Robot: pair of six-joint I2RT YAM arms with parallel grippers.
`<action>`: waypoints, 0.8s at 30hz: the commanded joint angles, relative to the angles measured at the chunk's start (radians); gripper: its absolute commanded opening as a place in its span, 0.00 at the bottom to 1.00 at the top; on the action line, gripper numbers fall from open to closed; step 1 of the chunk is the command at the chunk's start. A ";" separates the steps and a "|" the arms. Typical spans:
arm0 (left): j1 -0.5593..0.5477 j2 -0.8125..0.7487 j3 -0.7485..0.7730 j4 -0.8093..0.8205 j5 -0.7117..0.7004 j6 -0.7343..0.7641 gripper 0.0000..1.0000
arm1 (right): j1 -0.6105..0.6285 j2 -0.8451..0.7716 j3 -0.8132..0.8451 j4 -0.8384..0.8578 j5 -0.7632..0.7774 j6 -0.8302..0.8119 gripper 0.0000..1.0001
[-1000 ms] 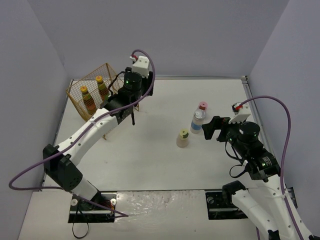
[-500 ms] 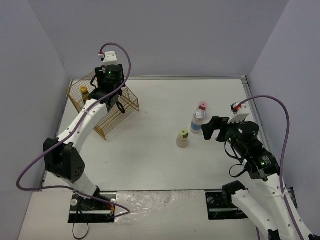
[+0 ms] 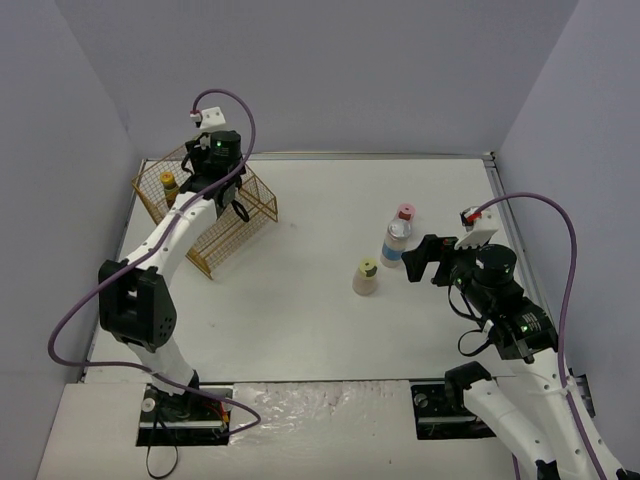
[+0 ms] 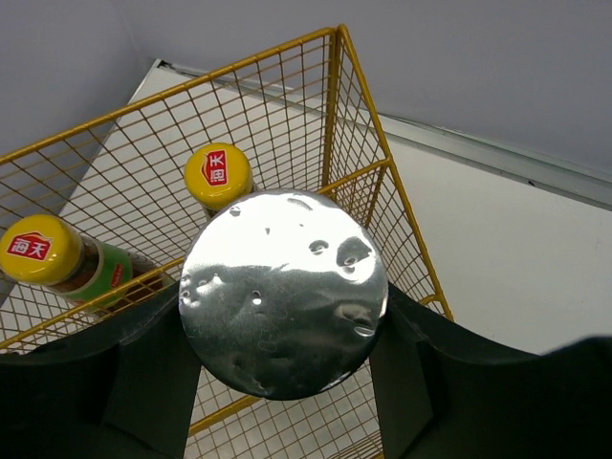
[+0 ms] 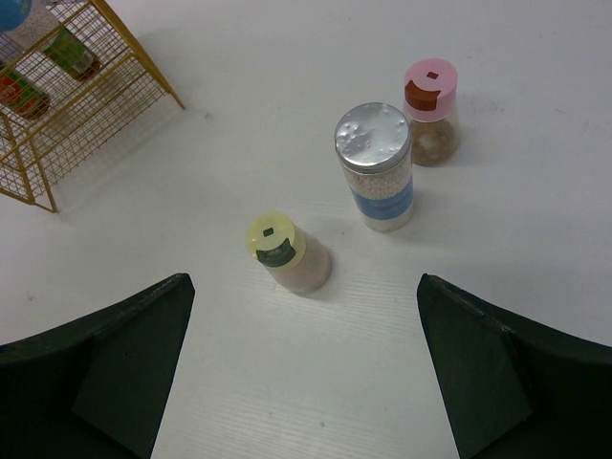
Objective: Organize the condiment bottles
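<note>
Gold wire is forming the basket that is sitting at the far left of the white tabletop. The left end effector is reaching over it, gripping the held silver-lidded bottle between its two dark fingers, which are pressing on opposite sides just under the shiny lid. In the left wrist view this bottle is hanging over the inside of the basket, close to a corner post; whether its base is touching the basket floor cannot be told. Two dark bottles are already sitting inside the basket: the nearer yellow-capped bottle is showing just past the lid, and the other yellow-capped bottle is sitting to its left, with a green and red label facing the camera. The right end effector is hovering well above the right half of the tabletop with its jaws spread wide, holding nothing. Ahead of it, three bottles are standing upright on the bare tabletop. The green-capped bottle is standing nearest to it, a little apart from the others. The second silver-lidded bottle, with a blue label, is standing further on, and the pink-capped bottle is standing just beside that one on its far side. All three are standing well apart from the basket.
</note>
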 commanded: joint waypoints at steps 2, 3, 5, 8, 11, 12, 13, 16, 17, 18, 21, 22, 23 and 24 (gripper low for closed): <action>0.014 0.010 0.064 0.083 -0.013 -0.060 0.07 | 0.010 0.007 -0.001 0.057 -0.006 -0.003 1.00; 0.015 0.017 0.064 0.078 -0.012 -0.065 0.10 | 0.010 0.008 -0.001 0.057 -0.006 -0.003 1.00; 0.017 0.031 0.064 0.069 -0.011 -0.076 0.18 | 0.009 0.010 0.000 0.057 -0.004 -0.001 1.00; 0.023 0.062 0.069 0.038 0.003 -0.103 0.33 | 0.010 0.013 0.006 0.057 0.003 0.001 1.00; 0.027 0.084 0.078 0.019 0.019 -0.114 0.44 | 0.010 0.016 0.008 0.058 0.006 0.005 1.00; 0.028 0.090 0.079 0.014 0.024 -0.118 0.45 | 0.009 0.017 0.008 0.058 0.008 0.005 1.00; 0.030 0.096 0.081 0.009 0.029 -0.121 0.47 | 0.009 0.019 0.008 0.059 0.011 0.005 1.00; 0.035 0.102 0.081 -0.006 0.038 -0.128 0.57 | 0.010 0.028 0.012 0.057 0.015 0.009 1.00; 0.038 0.102 0.080 -0.011 0.042 -0.131 0.62 | 0.010 0.033 0.011 0.057 0.020 0.012 1.00; 0.038 0.102 0.078 -0.014 0.045 -0.133 0.65 | 0.010 0.038 0.012 0.057 0.025 0.015 1.00; 0.039 0.098 0.077 -0.030 0.056 -0.138 0.73 | 0.010 0.058 0.017 0.057 0.046 0.024 1.00; 0.040 0.096 0.078 -0.037 0.061 -0.139 0.76 | 0.010 0.066 0.018 0.057 0.054 0.026 1.00; 0.040 0.087 0.080 -0.045 0.068 -0.137 0.78 | 0.009 0.080 0.025 0.057 0.066 0.028 1.00; 0.040 0.078 0.083 -0.054 0.076 -0.135 0.81 | 0.009 0.095 0.032 0.057 0.077 0.030 1.00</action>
